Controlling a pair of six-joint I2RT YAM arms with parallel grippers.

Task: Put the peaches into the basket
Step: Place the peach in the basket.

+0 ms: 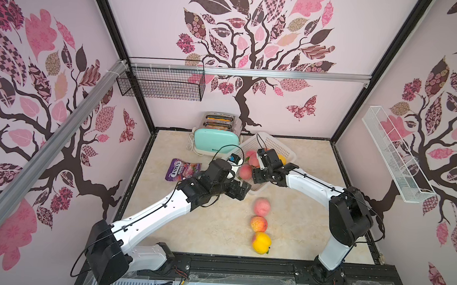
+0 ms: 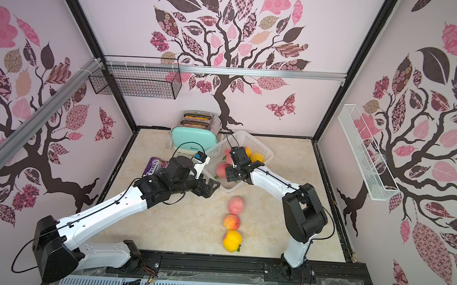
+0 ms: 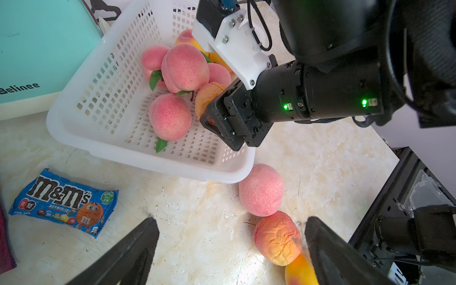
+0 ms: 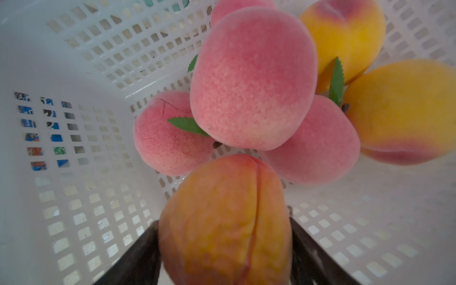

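**Bimanual cell, fruit loading; all positions are given from the white perforated basket [image 1: 275,144].**

- **Right gripper [image 4: 223,220]:** it reaches inside the basket. Its dark fingers [image 4: 138,256] lie against both flanks of an orange-red peach [image 4: 217,197], letting it go. The fruit sits just beside the heap.
- **Heap [image 4: 251,79]:** pink peaches lie stacked inside the basket, touching one another. Two yellow peaches [image 4: 404,111] rest against them, and green leaves show between the fruits.
- **Left gripper [image 3: 230,219]:** the jaws are spread wide with nothing between them. It is outside the basket, and in a top view [image 1: 242,189] it is just beside the outer wall.
- **Fruit outside the basket:** three fruits lie on the marble-look table [image 1: 299,222], in a row running away from the near corner, each touching the next.
  - The pink peach [image 1: 262,207] lies just beside the rim.
  - The wrinkled orange peach [image 1: 259,223] comes next.
  - The yellow peach [image 1: 261,242] is farthest from the basket.
- **Other items:**
  - A mint-green toaster [image 1: 216,142] stands just beside the basket.
  - A blue M&M's packet [image 3: 64,204] lies near the wall on the left gripper's side.
  - A purple candy bag [image 1: 182,170] lies on that same side.
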